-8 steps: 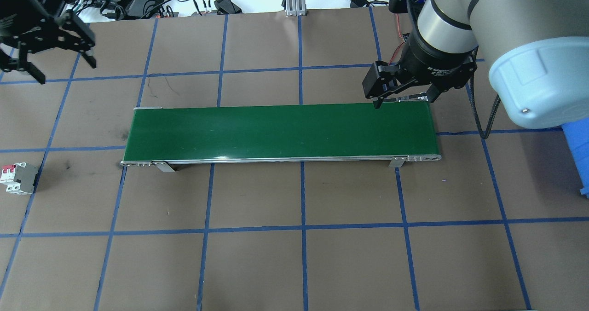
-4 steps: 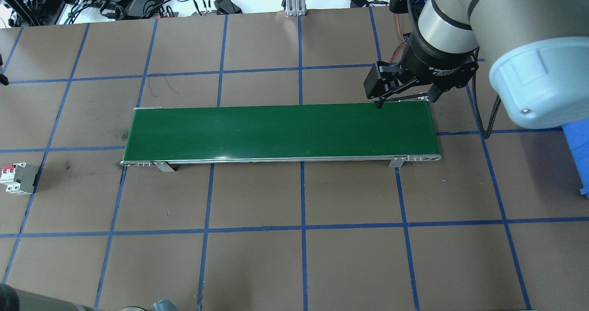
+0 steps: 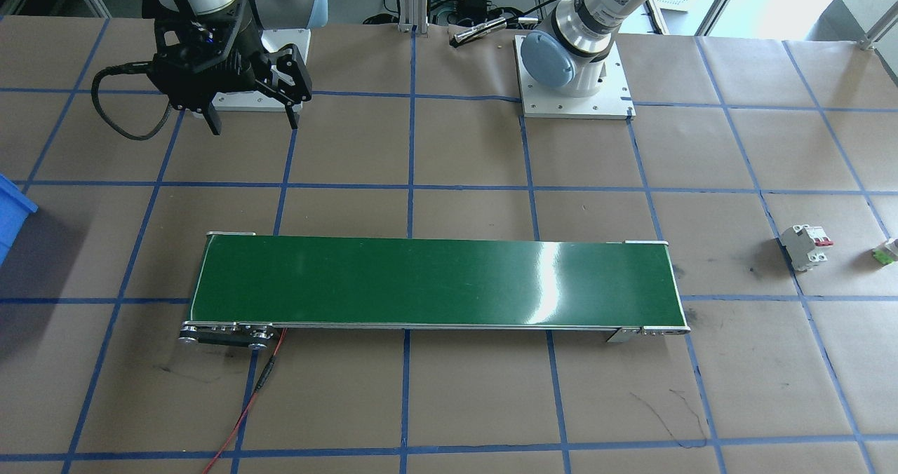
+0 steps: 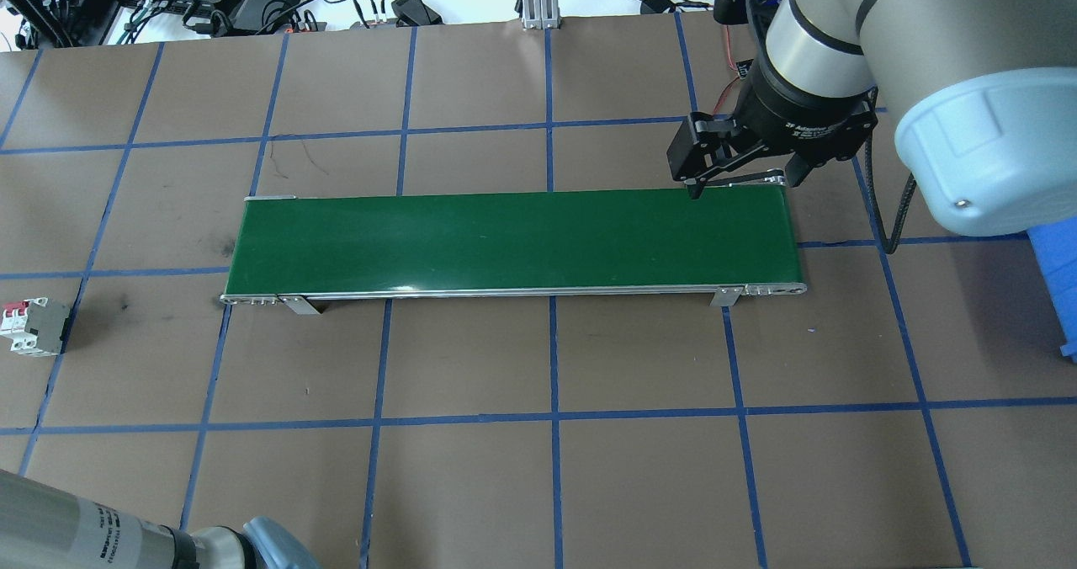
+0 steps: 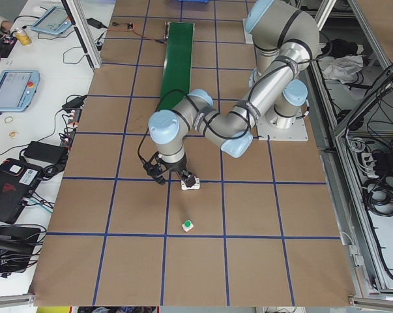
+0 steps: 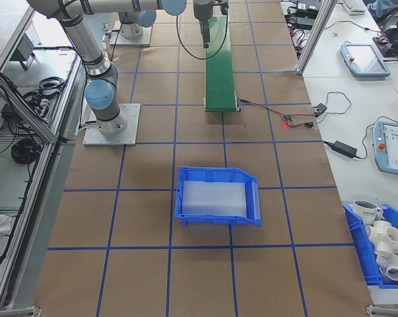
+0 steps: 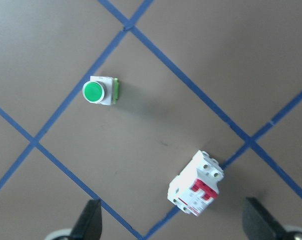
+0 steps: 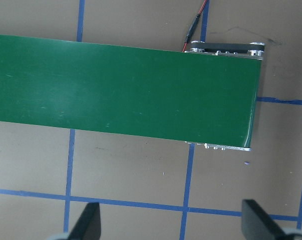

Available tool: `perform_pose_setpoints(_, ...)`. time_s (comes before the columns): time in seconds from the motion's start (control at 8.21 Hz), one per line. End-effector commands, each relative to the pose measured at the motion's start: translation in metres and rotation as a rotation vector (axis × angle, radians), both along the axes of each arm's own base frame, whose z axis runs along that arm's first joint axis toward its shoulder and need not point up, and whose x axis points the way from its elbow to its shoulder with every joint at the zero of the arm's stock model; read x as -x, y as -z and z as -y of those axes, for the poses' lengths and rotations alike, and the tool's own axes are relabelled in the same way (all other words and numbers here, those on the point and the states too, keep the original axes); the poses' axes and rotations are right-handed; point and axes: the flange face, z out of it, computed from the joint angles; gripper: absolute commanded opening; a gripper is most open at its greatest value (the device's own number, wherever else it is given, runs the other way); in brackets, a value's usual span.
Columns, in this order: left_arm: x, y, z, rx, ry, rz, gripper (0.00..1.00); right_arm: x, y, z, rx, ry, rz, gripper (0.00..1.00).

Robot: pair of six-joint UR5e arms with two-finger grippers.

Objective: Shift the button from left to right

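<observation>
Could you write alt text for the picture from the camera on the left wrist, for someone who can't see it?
Looking straight down on a brown table crossed by blue tape lines: a small button with a round green cap lies at upper left, and a white circuit breaker with red levers lies apart at lower right. The tips of two dark fingers, spread wide, show at the bottom edge, touching nothing.

overhead, front, side, wrist views

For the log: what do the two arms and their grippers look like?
Both arms have silver-grey tube links with pale blue joint caps. The right gripper is black with two slim fingers, white lettering on its black wrist collar and a black cable looping beside it. The left gripper is black too.
</observation>
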Motion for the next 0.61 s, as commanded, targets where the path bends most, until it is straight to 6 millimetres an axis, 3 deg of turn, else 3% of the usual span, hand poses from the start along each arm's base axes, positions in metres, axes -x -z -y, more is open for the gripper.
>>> perform_pose_setpoints(0.0, -0.072, 0.059, -0.015, -0.058, -0.049, 0.083, 1.0, 0.0, 0.0, 0.0, -0.001, 0.0, 0.0, 1.0)
perform_pose_setpoints(0.24, -0.082, 0.091, -0.012, -0.046, -0.057, 0.074, 1.0, -0.001, 0.001, 0.0, -0.002, -0.001, 0.0, 1.0)
perform_pose_setpoints(0.49, -0.083, 0.108, -0.008, -0.02, -0.013, 0.024, 1.0, -0.001, 0.001, 0.0, -0.002, -0.001, -0.001, 1.0)
